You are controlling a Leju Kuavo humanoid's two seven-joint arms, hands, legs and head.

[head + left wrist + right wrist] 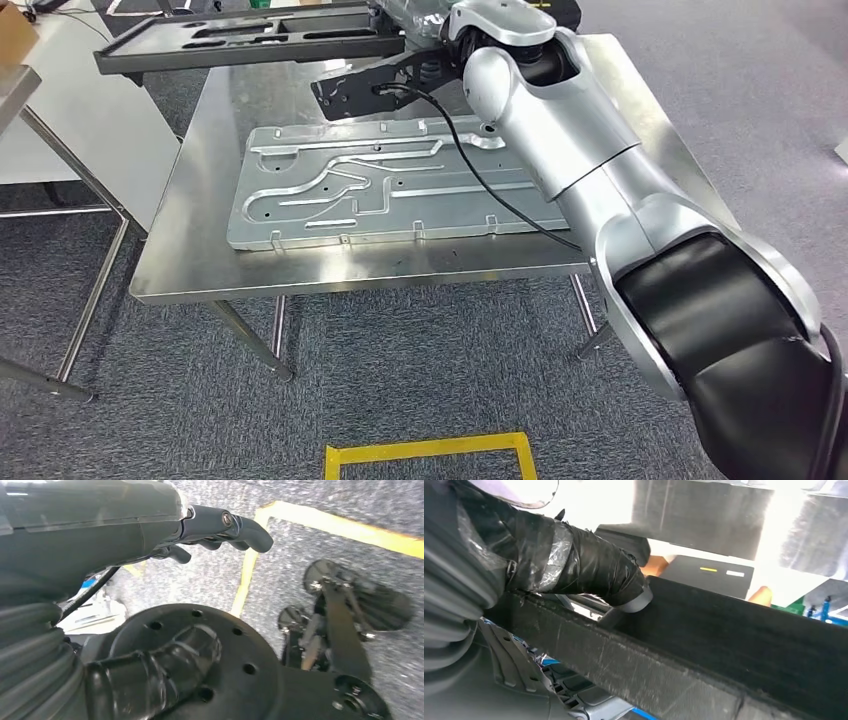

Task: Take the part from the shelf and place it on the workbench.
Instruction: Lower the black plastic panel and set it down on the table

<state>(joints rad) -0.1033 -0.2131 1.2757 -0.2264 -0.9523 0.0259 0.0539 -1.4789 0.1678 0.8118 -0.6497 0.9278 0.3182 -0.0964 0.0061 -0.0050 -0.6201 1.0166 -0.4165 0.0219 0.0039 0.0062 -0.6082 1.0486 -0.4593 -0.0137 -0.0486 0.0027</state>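
So on my head cam the right arm is stretched out over the shiny stainless steel workbench [200,270], and the right hand [589,570] is wrapped around the edge of the long flat black moulded tray part [250,42], thumb clamped over its rim in the wrist cam. The part is up in the air above the bench's far edge, not resting on it. Lying flat on the bench under the arm is a silver aluminium plate with stamped channels [380,190]. Left hand [220,527] hangs down over grey carpet with yellow floor tape [345,527], fingers curled in, holding nothing.
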